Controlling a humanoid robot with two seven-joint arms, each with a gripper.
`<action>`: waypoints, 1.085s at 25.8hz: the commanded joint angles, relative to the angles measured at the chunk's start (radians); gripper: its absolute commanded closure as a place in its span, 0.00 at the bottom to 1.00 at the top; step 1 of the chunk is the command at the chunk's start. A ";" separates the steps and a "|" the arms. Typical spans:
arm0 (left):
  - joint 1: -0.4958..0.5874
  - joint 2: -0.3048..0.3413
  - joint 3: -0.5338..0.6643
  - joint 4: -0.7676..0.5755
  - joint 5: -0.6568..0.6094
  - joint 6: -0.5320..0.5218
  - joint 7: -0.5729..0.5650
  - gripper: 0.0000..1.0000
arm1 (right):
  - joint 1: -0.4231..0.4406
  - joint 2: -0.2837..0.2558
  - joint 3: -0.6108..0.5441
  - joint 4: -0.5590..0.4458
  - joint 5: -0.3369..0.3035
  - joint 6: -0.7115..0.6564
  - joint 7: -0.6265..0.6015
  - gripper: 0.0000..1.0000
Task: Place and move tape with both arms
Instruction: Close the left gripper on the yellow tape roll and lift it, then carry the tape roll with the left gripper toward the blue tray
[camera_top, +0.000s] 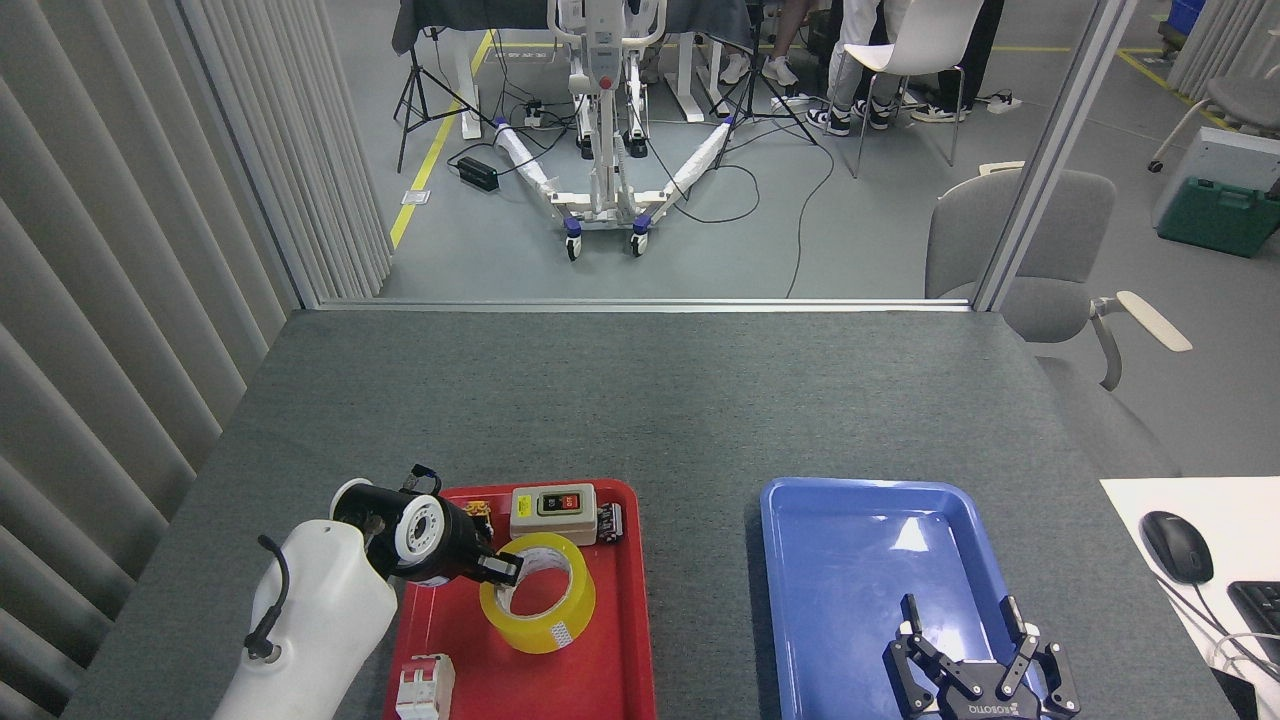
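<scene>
The tape (548, 626), a wide yellow roll with a pale core, hangs tilted just above the red tray (628, 620). My left gripper (503, 570) reaches in from the left and is shut on the roll's far-left rim, one finger inside the core. Its white-shelled arm covers the tray's left corner. At the bottom right, my right gripper (962, 614) is open and holds nothing; its black fingers point away from me over the near end of the blue tray (850, 545).
On the red tray sit a beige switch box (553, 513) with red and black buttons, a small electronic part (477, 511) and a white breaker (423, 690). A mouse (1176, 546) lies on a white desk at right. A grey chair (1040, 250) stands beyond the table's far right corner.
</scene>
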 joint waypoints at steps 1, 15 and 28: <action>-0.002 0.002 0.001 -0.112 0.050 -0.170 0.055 1.00 | 0.000 -0.004 0.006 0.000 0.000 -0.001 -0.003 0.00; 0.031 -0.255 0.007 0.167 0.737 -0.646 0.408 1.00 | 0.008 -0.049 0.009 -0.003 0.026 -0.139 -0.075 0.00; 0.031 -0.272 -0.004 0.204 0.735 -0.646 0.408 1.00 | 0.038 -0.276 -0.126 -0.103 -0.086 -0.772 -0.292 0.00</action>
